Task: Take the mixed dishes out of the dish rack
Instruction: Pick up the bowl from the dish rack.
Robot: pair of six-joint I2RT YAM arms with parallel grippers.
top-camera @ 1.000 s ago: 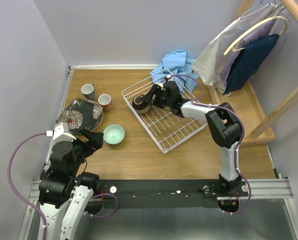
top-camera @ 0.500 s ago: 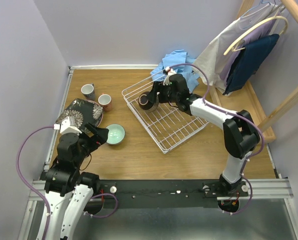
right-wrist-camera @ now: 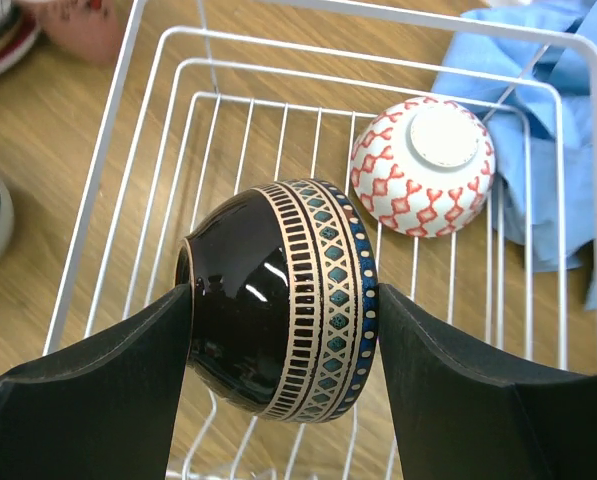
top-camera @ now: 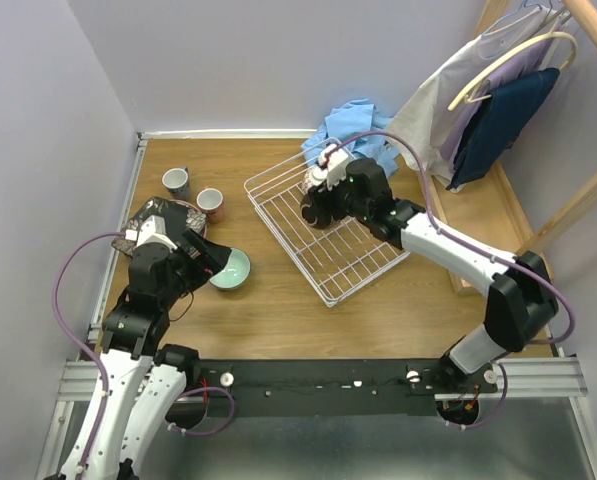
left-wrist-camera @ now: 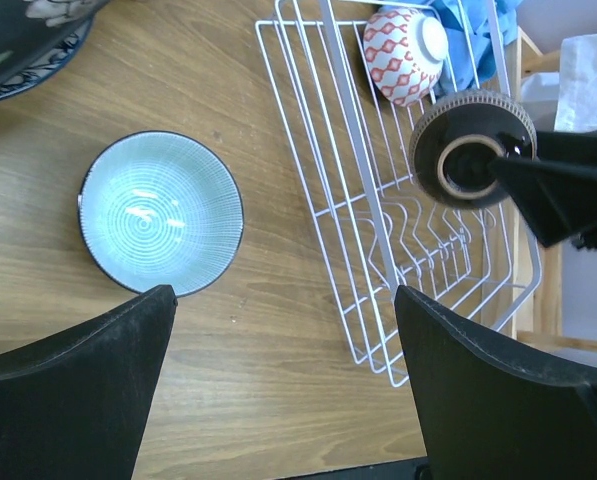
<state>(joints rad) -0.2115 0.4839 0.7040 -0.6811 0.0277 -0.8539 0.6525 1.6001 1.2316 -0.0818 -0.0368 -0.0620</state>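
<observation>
The white wire dish rack (top-camera: 353, 250) lies on the wooden table. My right gripper (right-wrist-camera: 283, 300) is shut on a dark brown patterned bowl (right-wrist-camera: 278, 310), held on its side above the rack wires (right-wrist-camera: 158, 130); both show in the top view (top-camera: 318, 210). A pink-patterned bowl (right-wrist-camera: 423, 168) sits upside down in the rack's far corner. My left gripper (left-wrist-camera: 283, 400) is open and empty over the table beside the pale green bowl (left-wrist-camera: 161, 213), left of the rack (left-wrist-camera: 378, 230). The black floral plate (top-camera: 158, 215), a grey cup (top-camera: 176, 181) and an orange-red cup (top-camera: 210, 203) stand at the far left.
A blue cloth (top-camera: 353, 125) lies behind the rack, touching its far corner. A wooden clothes rack with hanging garments (top-camera: 498, 100) fills the right side. Walls close the table at the back and left.
My right gripper has lifted the brown bowl and carried it right, over the rack's middle. My left arm has reached forward, next to the pale green bowl.
</observation>
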